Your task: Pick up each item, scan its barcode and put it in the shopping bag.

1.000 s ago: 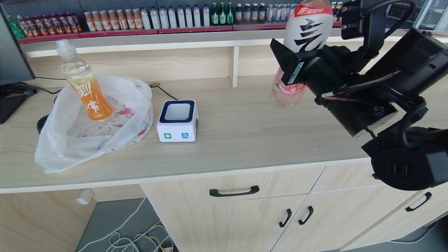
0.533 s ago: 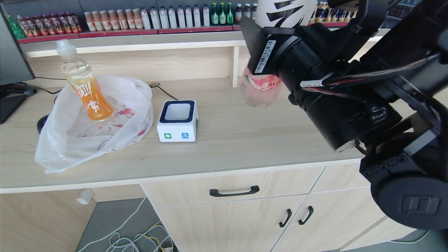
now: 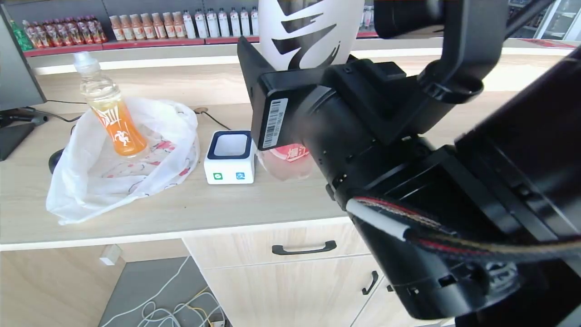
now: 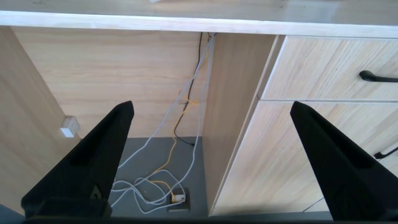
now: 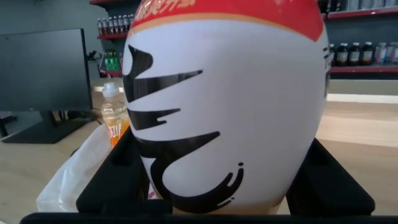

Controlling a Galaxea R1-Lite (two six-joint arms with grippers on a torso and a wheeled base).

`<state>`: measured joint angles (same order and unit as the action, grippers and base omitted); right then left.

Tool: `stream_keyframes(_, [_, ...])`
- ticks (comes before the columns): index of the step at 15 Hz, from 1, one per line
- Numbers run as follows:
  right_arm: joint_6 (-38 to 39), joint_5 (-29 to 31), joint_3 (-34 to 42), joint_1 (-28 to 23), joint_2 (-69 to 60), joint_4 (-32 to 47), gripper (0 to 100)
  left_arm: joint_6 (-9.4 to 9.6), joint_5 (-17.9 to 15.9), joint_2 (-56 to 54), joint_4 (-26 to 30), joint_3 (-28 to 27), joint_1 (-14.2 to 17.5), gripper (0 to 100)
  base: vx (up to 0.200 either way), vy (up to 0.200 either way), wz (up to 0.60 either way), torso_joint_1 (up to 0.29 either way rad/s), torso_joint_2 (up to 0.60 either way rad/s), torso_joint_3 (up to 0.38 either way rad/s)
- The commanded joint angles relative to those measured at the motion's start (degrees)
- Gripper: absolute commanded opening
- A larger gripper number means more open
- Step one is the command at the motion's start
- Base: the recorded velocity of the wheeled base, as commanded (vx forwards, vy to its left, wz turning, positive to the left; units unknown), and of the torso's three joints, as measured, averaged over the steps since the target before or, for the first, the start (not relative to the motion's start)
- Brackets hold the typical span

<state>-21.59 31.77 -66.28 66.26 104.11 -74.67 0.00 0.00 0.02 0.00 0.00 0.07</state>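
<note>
Right gripper (image 5: 221, 190) clamped on white-labelled bottle (image 3: 308, 32), at 3 o'clock of scanner (image 3: 230, 156), left gripper (image 4: 208, 162) spread wide, empty

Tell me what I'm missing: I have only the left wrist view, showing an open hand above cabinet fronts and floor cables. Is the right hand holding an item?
Observer: Yes. The right hand is shut on a white-labelled bottle, held upright.
Operator: Where is it relative to the scanner?
Observer: In the head view its pink base shows just beside the scanner, on the robot's right of it, not over the top window.
Operator: Anything in the bag?
Observer: An orange drink bottle stands in the white shopping bag, on the scanner's left.
</note>
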Motion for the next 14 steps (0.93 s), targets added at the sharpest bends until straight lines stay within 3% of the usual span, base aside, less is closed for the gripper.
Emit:
stream_keyframes(1, [-1.17, 3.65, 1.33, 4.85, 3.73, -2.06, 0, 0.0, 0.0, -0.02, 0.0, 0.0, 0.01, 100, 0.0, 0.0, 0.0, 0.0, 0.0, 0.0])
stream_keyframes(8, [-16.55, 4.18, 0.89, 4.94, 3.47, -6.81, 0, 0.0, 0.0, -0.02, 0.0, 0.0, 0.01, 100, 0.0, 0.0, 0.0, 0.0, 0.0, 0.0])
stream_keyframes(10, [-16.99, 4.18, 3.09, 4.76, 2.33, -7.07, 0, 0.0, 0.0, -0.02, 0.0, 0.0, 0.01, 100, 0.0, 0.0, 0.0, 0.0, 0.0, 0.0])
stream_keyframes(12, [-20.6, 3.91, 14.78, 4.58, -2.86, -7.07, 0, 0.0, 0.0, -0.02, 0.0, 0.0, 0.01, 100, 0.0, 0.0, 0.0, 0.0, 0.0, 0.0])
stream_keyframes(14, [-22.62, 4.35, 23.13, 7.57, -4.97, -7.07, 0, 0.0, 0.0, -0.02, 0.0, 0.0, 0.01, 100, 0.0, 0.0, 0.0, 0.0, 0.0, 0.0])
